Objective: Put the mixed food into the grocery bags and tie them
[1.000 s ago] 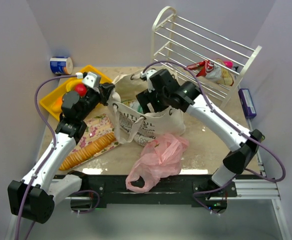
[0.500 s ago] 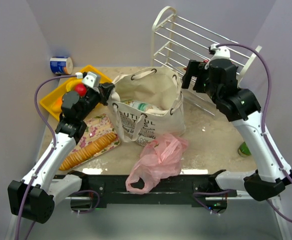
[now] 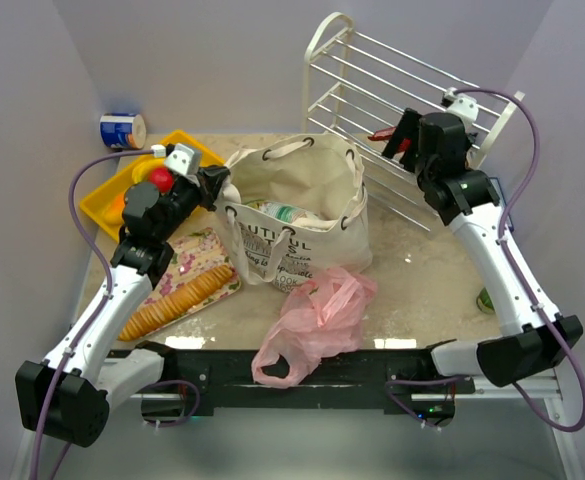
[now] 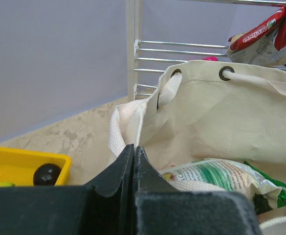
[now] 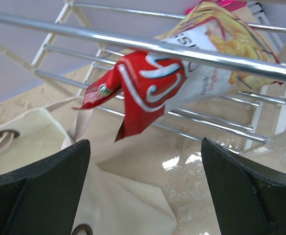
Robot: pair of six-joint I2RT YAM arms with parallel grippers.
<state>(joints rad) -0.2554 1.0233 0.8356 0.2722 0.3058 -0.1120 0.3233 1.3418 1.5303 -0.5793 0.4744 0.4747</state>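
At the wire rack (image 5: 84, 32), my right gripper (image 5: 143, 144) stands wide apart and empty just before the red cookie packet (image 5: 143, 88) wedged among the bars, while my left gripper (image 4: 134, 152) is pressed shut at the left rim of the cream canvas tote (image 4: 221, 117), green-and-white chip packet (image 4: 211, 174) lying inside.

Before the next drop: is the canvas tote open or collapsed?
Open and upright. The canvas tote stands with its mouth spread wide, a green-and-white chip packet visible inside.

Table (image 3: 422, 262), canvas tote (image 3: 307, 240), pink bag (image 3: 317, 315), yellow tray (image 3: 105, 200)
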